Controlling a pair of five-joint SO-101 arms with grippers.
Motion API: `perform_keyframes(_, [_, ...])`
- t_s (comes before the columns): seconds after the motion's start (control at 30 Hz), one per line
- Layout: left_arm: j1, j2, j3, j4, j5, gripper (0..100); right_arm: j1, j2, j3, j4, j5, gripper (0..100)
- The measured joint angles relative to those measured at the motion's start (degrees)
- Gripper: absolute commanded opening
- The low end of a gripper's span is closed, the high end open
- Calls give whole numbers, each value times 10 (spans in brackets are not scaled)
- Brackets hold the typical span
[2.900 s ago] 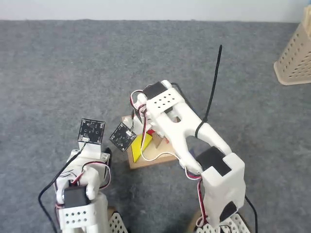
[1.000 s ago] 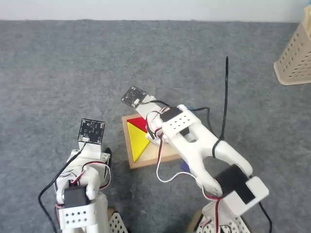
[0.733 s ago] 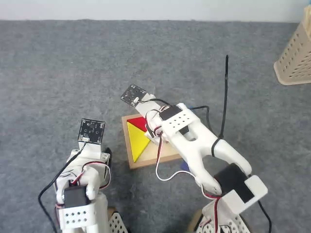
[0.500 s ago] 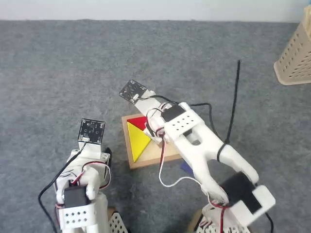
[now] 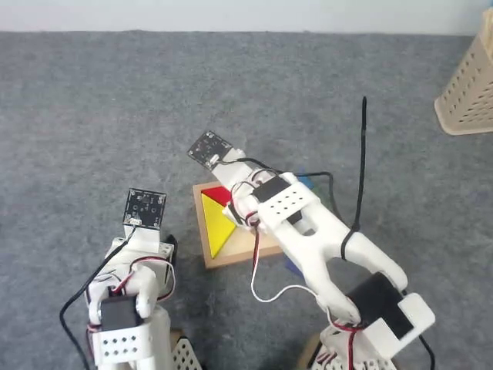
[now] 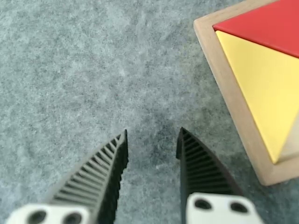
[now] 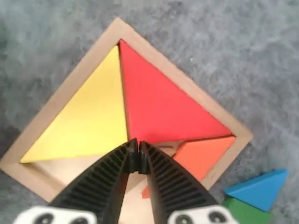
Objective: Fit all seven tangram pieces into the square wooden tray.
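The square wooden tray (image 7: 68,84) holds a yellow triangle (image 7: 88,116), a red triangle (image 7: 159,102) and an orange piece (image 7: 205,154), all lying flat. My right gripper (image 7: 138,144) hangs shut over the tray's middle, where the three pieces meet, with nothing seen between its fingers. A blue triangle (image 7: 257,186) and a green piece (image 7: 245,207) lie on the carpet just outside one tray corner. In the high view the right arm (image 5: 285,204) covers much of the tray (image 5: 202,223). My left gripper (image 6: 153,140) is open, low over the carpet beside a tray corner (image 6: 233,102).
Grey carpet surrounds the tray. A beige perforated basket (image 5: 470,85) stands at the far right edge. A blue piece (image 5: 308,183) peeks out beside the right arm, and a bluish one (image 5: 291,264) lies near the tray's front. A black cable (image 5: 360,154) rises from the right arm.
The right arm has swung its wrist across to the tray's far side, and the red triangle now shows flat beside the yellow one. Over the last second it only sways slightly. The left arm is still.
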Motion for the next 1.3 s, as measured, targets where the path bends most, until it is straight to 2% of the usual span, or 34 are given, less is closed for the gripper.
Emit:
perform_keyframes(0.43, [0, 0, 0, 0, 0, 167, 9, 41, 0, 3, 4, 6])
perform_keyframes(0.73, [0, 0, 0, 0, 0, 167, 19, -56, 47, 4, 0, 6])
perform_keyframes(0.93, [0, 0, 0, 0, 0, 167, 19, -62, 77, 4, -2, 6])
perform_keyframes(1.3, [0, 0, 0, 0, 0, 167, 44, 54, 3, 4, -4, 6])
